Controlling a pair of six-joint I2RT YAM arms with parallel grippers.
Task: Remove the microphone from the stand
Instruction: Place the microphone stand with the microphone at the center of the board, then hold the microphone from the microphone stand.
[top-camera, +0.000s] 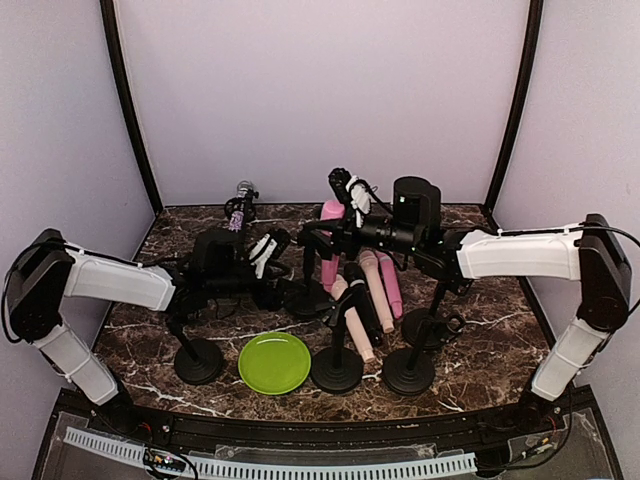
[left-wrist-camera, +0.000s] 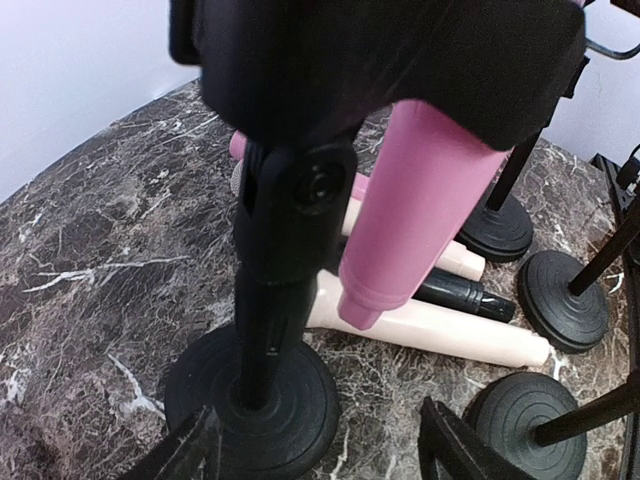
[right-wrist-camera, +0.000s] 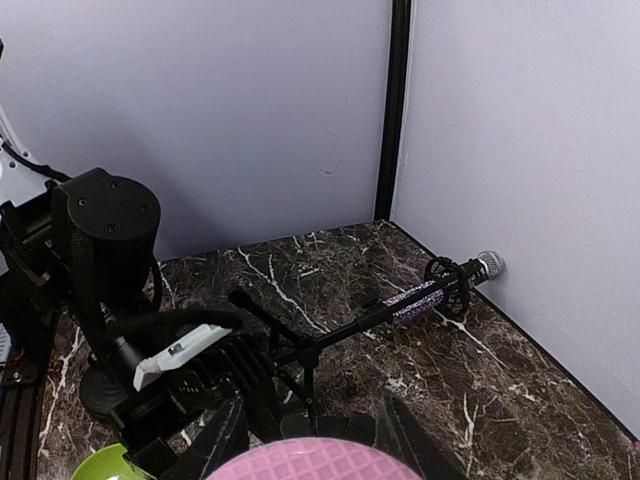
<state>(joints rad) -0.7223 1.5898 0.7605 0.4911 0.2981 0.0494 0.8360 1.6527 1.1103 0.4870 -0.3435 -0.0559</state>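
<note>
Looks like you're nearly there. Your right gripper is clamped on the pink mic, which hangs tilted just beside the stand with its tail end free. The head is hidden, so I can't tell if it's fully out of the clip. Your left gripper is released, fingers spread wide either side of the base. What's left, I'd say: carry it clear and lay it by the other mics.

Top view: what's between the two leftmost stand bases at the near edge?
A green plate, lying flat between the left base and the middle base; clearest in the top view.
</note>
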